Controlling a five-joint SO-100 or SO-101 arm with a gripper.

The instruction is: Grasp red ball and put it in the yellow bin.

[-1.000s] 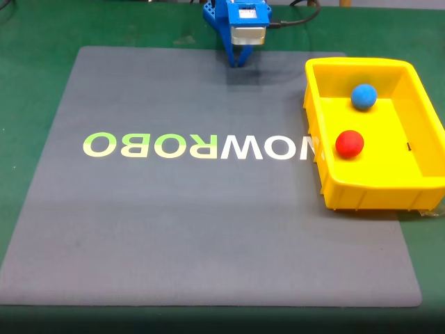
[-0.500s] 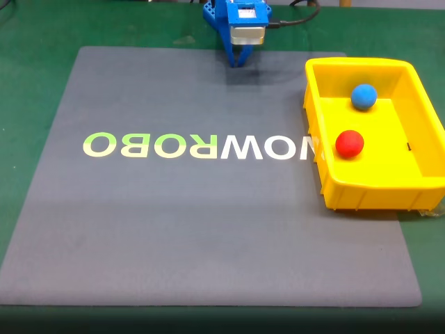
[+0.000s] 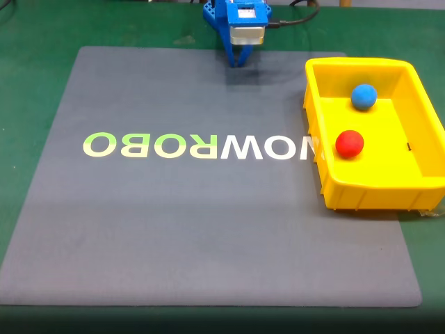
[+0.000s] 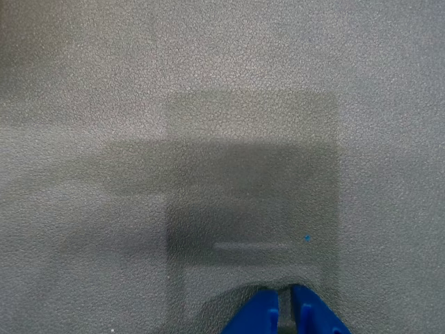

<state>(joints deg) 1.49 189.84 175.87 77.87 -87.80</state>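
The red ball (image 3: 349,143) lies inside the yellow bin (image 3: 327,184) at the right of the fixed view, near the bin's left wall. A blue ball (image 3: 363,96) of the same size rests farther back in the same bin. My blue gripper (image 3: 237,64) hangs over the far edge of the grey mat, well left of the bin, tips pointing down. In the wrist view the gripper (image 4: 284,306) enters from the bottom edge with its two blue fingertips (image 4: 261,314) nearly touching and nothing between them.
A large grey mat (image 3: 174,223) with mirrored pale lettering (image 3: 198,146) covers the green table. The bin stands on the mat's right edge. A black cable (image 3: 295,17) runs behind the arm at the top.
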